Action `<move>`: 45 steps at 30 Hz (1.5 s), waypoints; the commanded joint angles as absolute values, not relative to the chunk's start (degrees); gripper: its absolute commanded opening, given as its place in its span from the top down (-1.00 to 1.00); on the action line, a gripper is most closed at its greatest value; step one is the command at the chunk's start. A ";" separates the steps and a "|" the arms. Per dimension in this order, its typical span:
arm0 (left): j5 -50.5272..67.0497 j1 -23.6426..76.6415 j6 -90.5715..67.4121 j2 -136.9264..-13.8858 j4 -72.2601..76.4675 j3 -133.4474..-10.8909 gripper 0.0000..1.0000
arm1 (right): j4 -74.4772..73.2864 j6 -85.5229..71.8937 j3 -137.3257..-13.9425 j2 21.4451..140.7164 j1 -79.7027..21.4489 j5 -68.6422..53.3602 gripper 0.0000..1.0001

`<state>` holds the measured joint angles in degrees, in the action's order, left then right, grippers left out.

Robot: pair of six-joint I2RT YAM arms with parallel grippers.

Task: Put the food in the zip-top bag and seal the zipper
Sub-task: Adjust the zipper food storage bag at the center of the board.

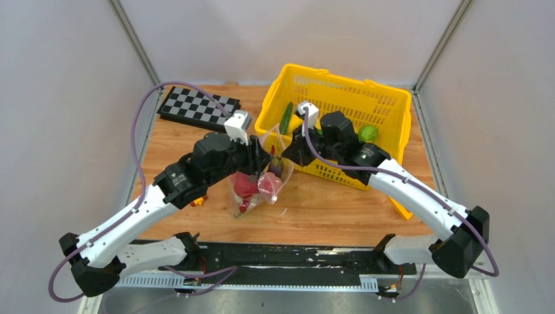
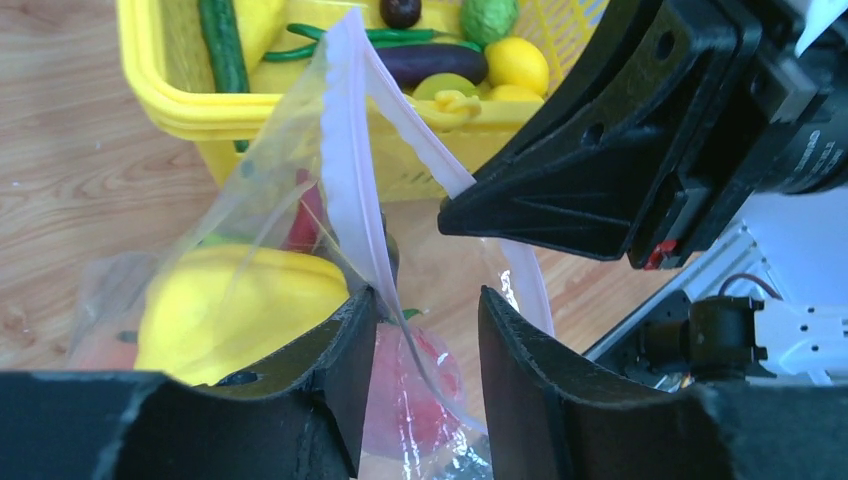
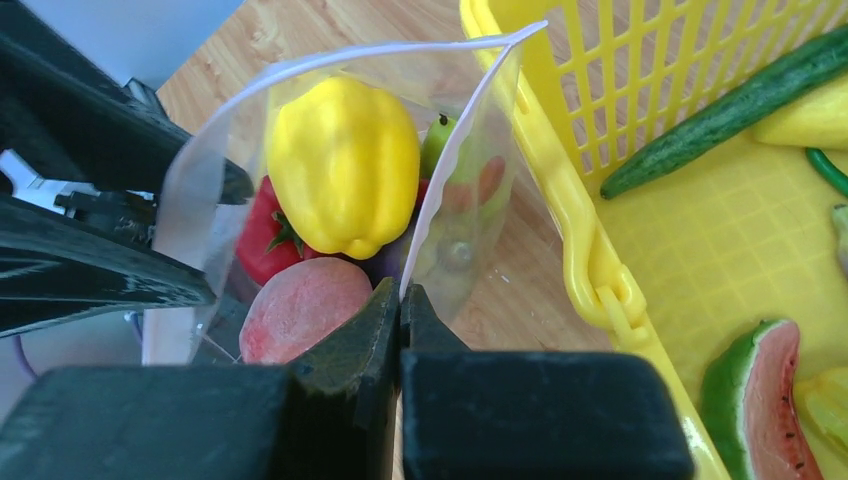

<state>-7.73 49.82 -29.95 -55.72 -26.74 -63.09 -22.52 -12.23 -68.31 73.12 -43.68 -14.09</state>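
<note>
Zip-top bag (image 1: 258, 186) stands slumped on the worktop (image 1: 340, 203) between the two arms, just in front of the yellow basket (image 1: 347, 98), with its mouth gaping. The step in hand looks like getting both lips of that mouth under control so the zipper (image 2: 350, 170) can be drawn shut. To do it well, the left hand (image 2: 425, 300) should close squarely on the pink strip running between its fingers, not on the thin film below. The right hand (image 3: 402, 295) should hold firm meanwhile. The two could then draw the lips flat against each other without tipping the load out.

The right hand has its fingers pressed together, pinching the rim of the zip-top bag on the basket side. The left hand has its fingers parted about halfway. The strip passes through the gap and seems to lie against one fingertip, but nothing is gripped.

Inside the bag sit a yellow pepper (image 3: 345, 165), a red piece (image 3: 262, 240) and a pink round one (image 3: 300, 305). Beyond, the basket holds a cucumber (image 3: 720, 110) and a watermelon slice (image 3: 765, 400).
</note>
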 commanded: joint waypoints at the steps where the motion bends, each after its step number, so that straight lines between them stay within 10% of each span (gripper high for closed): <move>1: -1.97 49.74 -27.23 -56.33 -23.80 -65.68 -0.04 | -16.95 -7.72 -72.74 72.52 -42.68 -24.24 1.00; 45: -7.38 49.70 -11.47 -46.38 -33.60 -75.01 -0.56 | -38.17 26.56 -83.94 68.26 -39.44 -54.28 0.99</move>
<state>-9.39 49.82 -15.81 -44.88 -31.83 -74.48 -37.04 18.87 -80.23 71.24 -39.66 -49.08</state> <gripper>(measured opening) 0.778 0.015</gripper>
